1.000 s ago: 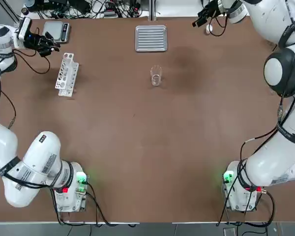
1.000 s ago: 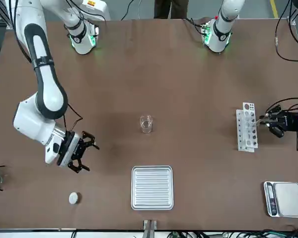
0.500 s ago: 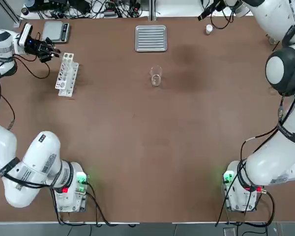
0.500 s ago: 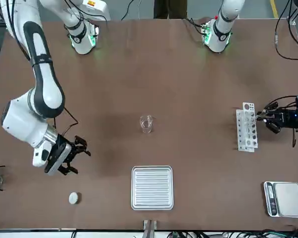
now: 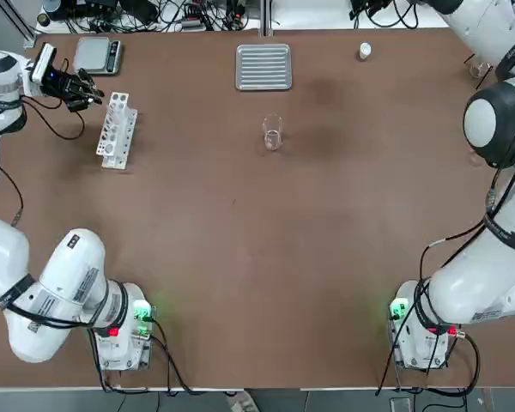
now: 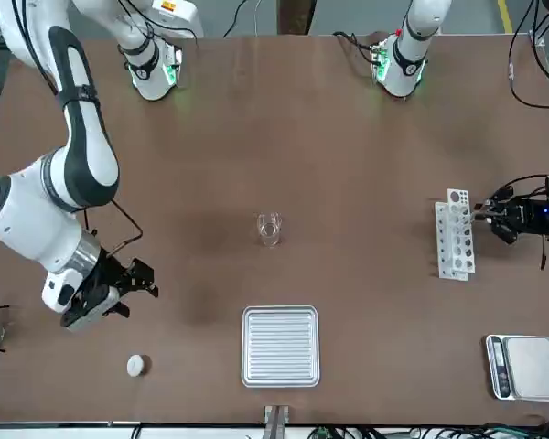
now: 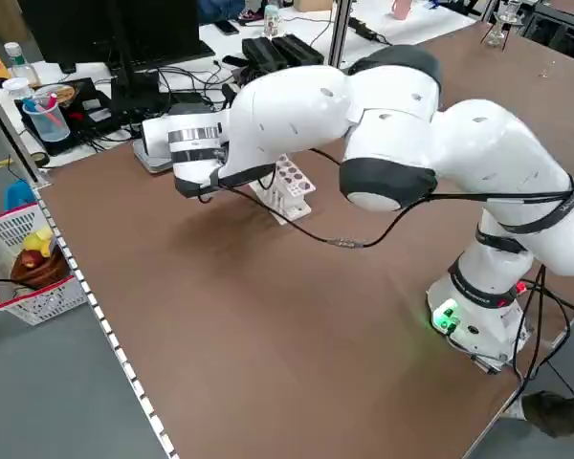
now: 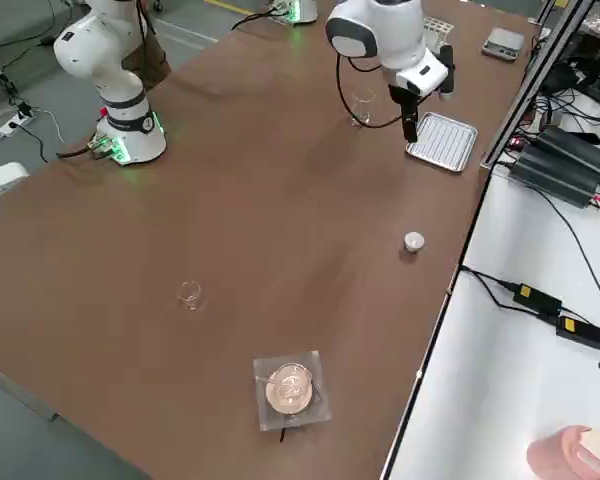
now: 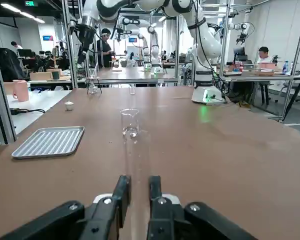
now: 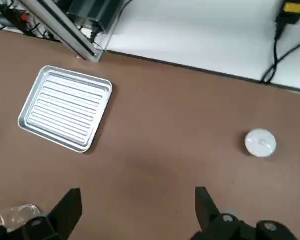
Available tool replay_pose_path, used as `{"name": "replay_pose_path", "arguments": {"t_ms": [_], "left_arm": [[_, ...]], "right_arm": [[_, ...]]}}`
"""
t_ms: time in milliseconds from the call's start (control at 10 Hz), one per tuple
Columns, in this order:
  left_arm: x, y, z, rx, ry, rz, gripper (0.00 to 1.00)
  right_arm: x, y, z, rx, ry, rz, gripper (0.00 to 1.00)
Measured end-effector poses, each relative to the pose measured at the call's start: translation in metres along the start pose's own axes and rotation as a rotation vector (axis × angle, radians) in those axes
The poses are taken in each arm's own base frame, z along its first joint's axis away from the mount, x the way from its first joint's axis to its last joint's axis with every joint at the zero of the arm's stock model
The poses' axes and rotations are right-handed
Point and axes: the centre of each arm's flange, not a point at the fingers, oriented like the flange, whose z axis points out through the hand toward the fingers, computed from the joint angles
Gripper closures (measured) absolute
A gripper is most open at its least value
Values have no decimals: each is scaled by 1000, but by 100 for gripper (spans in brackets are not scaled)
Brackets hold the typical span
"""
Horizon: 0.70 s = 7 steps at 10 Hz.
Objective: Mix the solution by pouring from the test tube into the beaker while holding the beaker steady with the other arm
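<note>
the right arm [image 6: 59,206] has swung its jaws farther toward the left edge of the front view; a person's shoe [image 5: 242,402] has appeared at the top view's bottom edge

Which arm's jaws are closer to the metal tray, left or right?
The right. Its open jaws hang above the table beside the tray; the left jaws are farther off, beyond the white rack.

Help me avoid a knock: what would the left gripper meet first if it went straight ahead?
Probably the beaker; the left gripper, near the white rack, faces it, though height clearance is unclear.
</note>
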Motion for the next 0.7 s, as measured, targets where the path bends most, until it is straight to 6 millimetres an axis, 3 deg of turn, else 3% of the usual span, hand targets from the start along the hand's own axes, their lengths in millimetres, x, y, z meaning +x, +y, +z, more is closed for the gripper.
{"name": "replay_pose_path", "arguments": {"t_ms": [700], "left_arm": [[-12, -8, 14, -2, -57, -13, 79]], "right_arm": [[4, -14, -31, -37, -74, 314, 0]]}}
